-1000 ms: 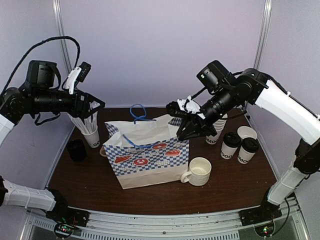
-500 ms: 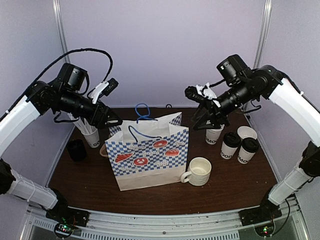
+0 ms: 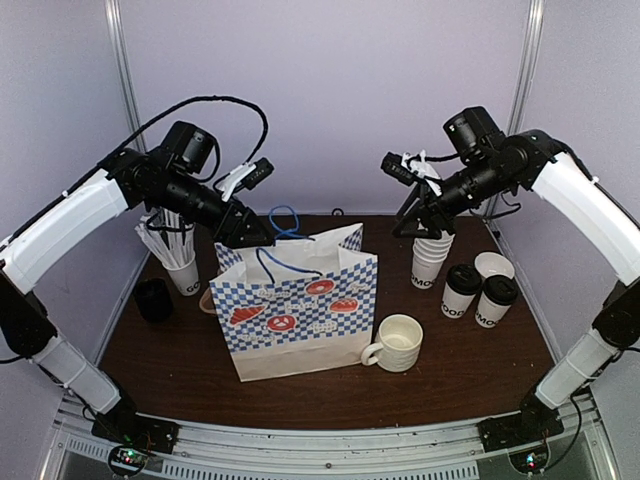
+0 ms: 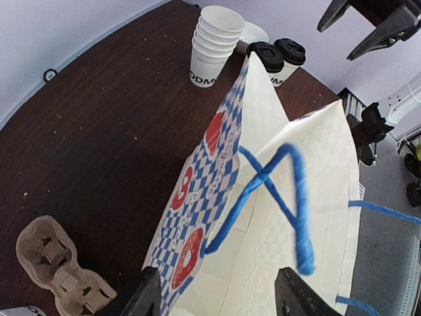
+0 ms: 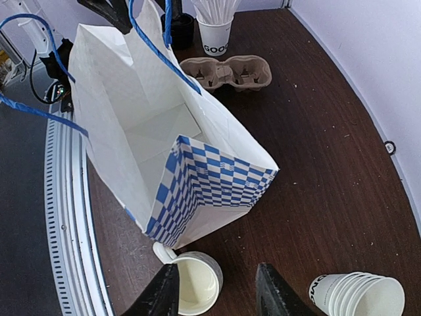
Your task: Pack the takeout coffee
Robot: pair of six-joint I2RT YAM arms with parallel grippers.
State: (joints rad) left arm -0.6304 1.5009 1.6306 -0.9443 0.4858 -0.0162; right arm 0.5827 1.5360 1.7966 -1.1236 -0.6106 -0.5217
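Observation:
The two takeout coffee cups (image 3: 462, 290) (image 3: 497, 298), white with black lids, stand on the table at the right; the left wrist view shows them beyond the bag (image 4: 265, 58) (image 4: 290, 52). The blue-checkered paper bag (image 3: 295, 310) stands open mid-table with blue handles up. My left gripper (image 3: 250, 232) is open and empty above the bag's rear left corner, its jaws either side of the bag's wall (image 4: 217, 293). My right gripper (image 3: 422, 228) is open and empty, high above the stack of lidless cups; below it lie the mug and bare table beside the bag (image 5: 217, 289).
A white mug (image 3: 398, 342) sits right of the bag. A stack of lidless cups (image 3: 428, 262) and one lone cup (image 3: 494, 265) stand near the coffees. A cardboard cup carrier (image 5: 227, 72), a cup of straws (image 3: 183, 272) and a black object (image 3: 153, 298) are on the left.
My left arm swung right and down to the bag's top edge. My right gripper drew back from the bag, to the right, over the cup stack. The bag now stands upright and open.

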